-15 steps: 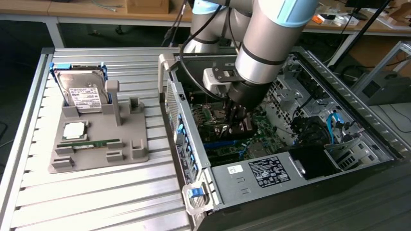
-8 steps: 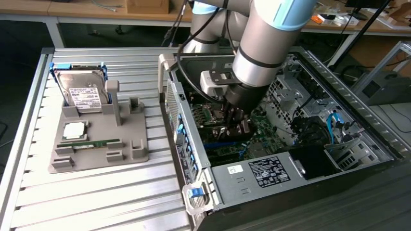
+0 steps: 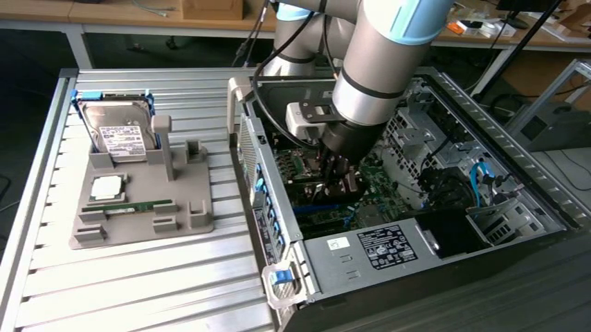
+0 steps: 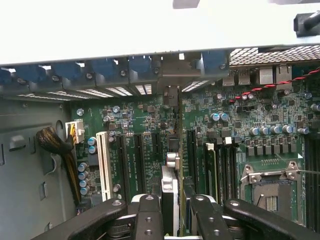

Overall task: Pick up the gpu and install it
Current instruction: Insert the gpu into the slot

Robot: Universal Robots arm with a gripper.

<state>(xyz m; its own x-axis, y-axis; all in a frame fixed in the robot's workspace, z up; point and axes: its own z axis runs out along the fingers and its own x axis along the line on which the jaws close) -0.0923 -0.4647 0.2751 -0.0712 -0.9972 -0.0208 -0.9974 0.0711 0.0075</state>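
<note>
The gripper [image 4: 172,220] is clamped on the gpu [image 4: 170,192], a thin flat black card with a silvery metal edge. It holds the card upright and edge-on, probably so its connector lines up with a slot on the green motherboard [image 4: 235,125]; whether it is seated, I cannot tell. All this sits inside the open grey metal computer case [image 3: 489,130] lying on the slatted aluminium worktop [image 3: 138,290].

Gpu [image 4: 170,192] in hand [image 4: 172,220] inside case [image 3: 266,207], stand [image 3: 189,181] at exterior view's left
</note>
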